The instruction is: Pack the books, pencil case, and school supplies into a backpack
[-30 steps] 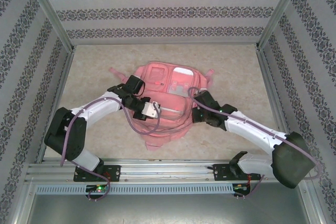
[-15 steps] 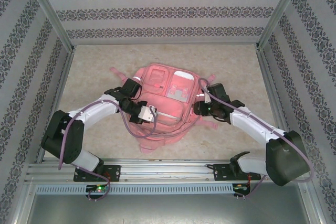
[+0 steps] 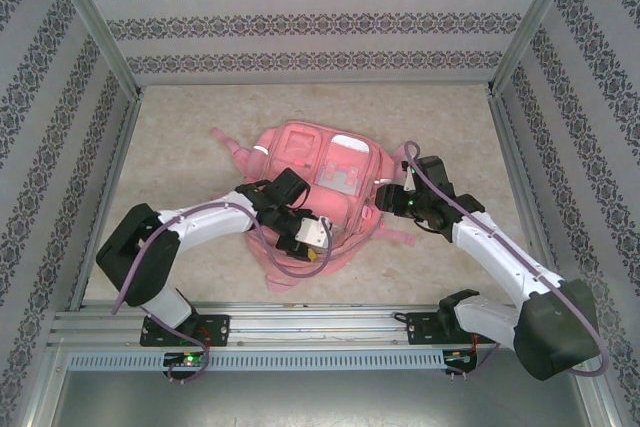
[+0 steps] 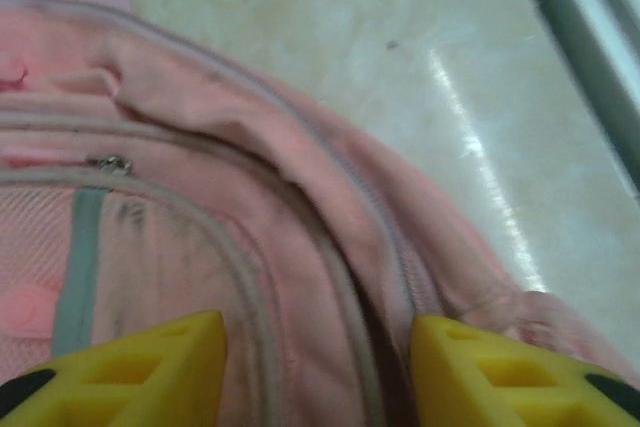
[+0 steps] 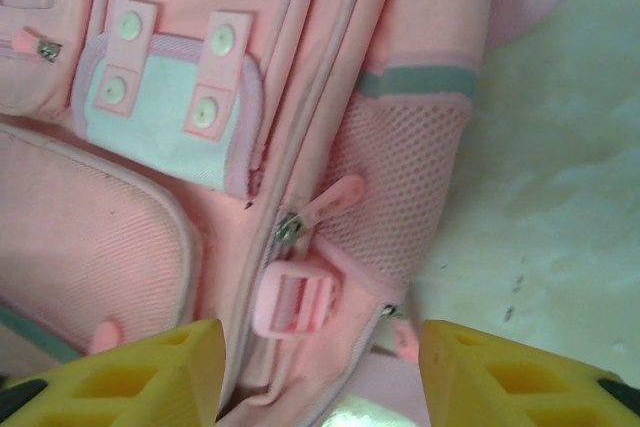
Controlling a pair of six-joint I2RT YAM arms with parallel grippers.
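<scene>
The pink backpack (image 3: pixel 322 159) lies flat on the table with its front pockets up. My left gripper (image 3: pixel 318 237) hovers over its near end, open, with the yellow fingers astride a zipper seam of the backpack (image 4: pixel 200 177) and gripping nothing; the left gripper (image 4: pixel 318 352) is very close to the fabric. My right gripper (image 3: pixel 385 197) is at the bag's right side, open. In the right wrist view the right gripper (image 5: pixel 320 362) frames a pink buckle (image 5: pixel 295 302) and a zipper pull (image 5: pixel 335 202) beside the mesh side pocket (image 5: pixel 400 187). The books, pencil case and school supplies are hidden.
Metal frame posts and patterned walls enclose the table (image 3: pixel 180 137) on three sides. A metal rail (image 3: pixel 320 322) carries the arm bases at the near edge. A frame bar (image 4: pixel 590 27) runs close to the bag's near end. Pink straps (image 3: pixel 225 139) stick out at the far left.
Both grippers have opened and let go of the backpack. The left gripper slid right along the bag's near end. The right gripper drew back to the bag's right side. The bag settled flat.
</scene>
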